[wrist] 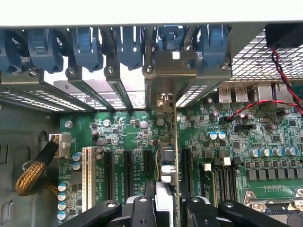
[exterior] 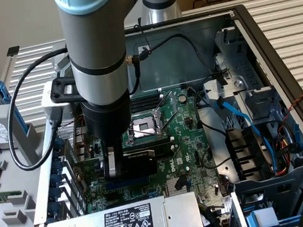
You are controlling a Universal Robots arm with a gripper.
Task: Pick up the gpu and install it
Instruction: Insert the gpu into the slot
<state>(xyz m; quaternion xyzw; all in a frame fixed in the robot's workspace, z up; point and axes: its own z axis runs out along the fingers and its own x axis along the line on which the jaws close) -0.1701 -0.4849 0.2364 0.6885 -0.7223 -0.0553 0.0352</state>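
A pale ribbed worktop [exterior: 286, 9] carries an open computer case [exterior: 250, 23], its motherboard [exterior: 188, 136] lying flat inside. In the lower left-centre of the exterior view, the pincer [exterior: 115, 168] hangs low over the board, just below the processor socket [exterior: 145, 127] in the frame and above the power supply [exterior: 130, 223]. Its fingers are closed partway onto the gpu [exterior: 141, 158], pinching the card on both faces.

In the wrist view the gpu [wrist: 167, 158] stands on edge between the fingers [wrist: 142, 208]. It runs straight away from the camera, between two black expansion slots [wrist: 147, 163]. Its metal bracket [wrist: 173, 61] sits at the rear slot openings, among the blue latches [wrist: 130, 45].

Whether the card's lower edge has entered a slot cannot be told. To seat it well, I judge the card must stay upright and parallel to the slot, with the bracket lined up in its opening. Pressure should go straight down and evenly along the card; any tilt risks jamming one end.
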